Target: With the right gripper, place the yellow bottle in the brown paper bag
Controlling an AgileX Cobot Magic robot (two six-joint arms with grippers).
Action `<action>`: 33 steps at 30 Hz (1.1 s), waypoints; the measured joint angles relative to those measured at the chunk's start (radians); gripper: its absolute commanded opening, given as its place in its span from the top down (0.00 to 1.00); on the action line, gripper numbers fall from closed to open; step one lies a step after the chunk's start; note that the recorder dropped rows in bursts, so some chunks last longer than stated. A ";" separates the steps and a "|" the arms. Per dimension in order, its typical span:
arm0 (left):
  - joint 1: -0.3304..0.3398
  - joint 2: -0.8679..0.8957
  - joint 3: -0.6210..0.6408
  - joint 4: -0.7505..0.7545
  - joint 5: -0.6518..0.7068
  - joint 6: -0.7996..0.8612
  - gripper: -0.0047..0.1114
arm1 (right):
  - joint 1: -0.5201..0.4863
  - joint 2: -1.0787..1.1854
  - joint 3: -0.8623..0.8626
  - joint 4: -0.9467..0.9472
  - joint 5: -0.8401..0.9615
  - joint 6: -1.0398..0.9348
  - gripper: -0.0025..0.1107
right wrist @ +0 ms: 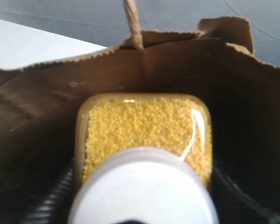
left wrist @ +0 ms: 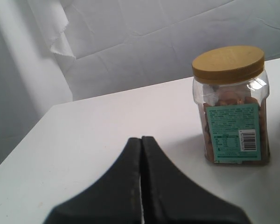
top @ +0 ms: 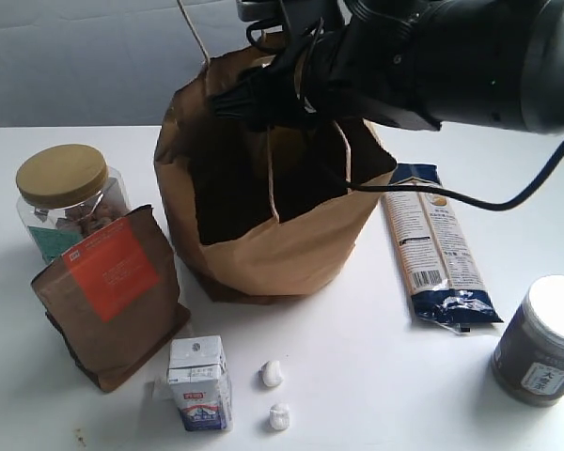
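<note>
Yellow bottle (right wrist: 144,133) pinched by the jaws of the right gripper (top: 263,99), held inside the mouth of the brown paper bag (top: 263,244), bag placed at 12 o'clock on the desk (top: 376,376), left gripper (left wrist: 141,154) jaws pressed together

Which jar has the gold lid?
The clear jar behind the brown pouch; the dark jar has a white lid.
</note>
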 measured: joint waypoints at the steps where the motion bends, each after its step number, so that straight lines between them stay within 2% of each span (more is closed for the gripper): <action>1: 0.000 0.000 0.000 0.000 0.000 0.000 0.96 | 0.000 0.000 0.000 0.000 -0.013 0.000 0.47; 20: 0.000 0.000 0.000 0.000 0.000 0.000 0.96 | 0.000 -0.017 -0.013 -0.015 -0.076 0.002 0.46; 33: 0.000 0.000 0.000 0.000 0.000 0.000 0.96 | 0.000 -0.194 -0.013 0.023 -0.080 0.002 0.46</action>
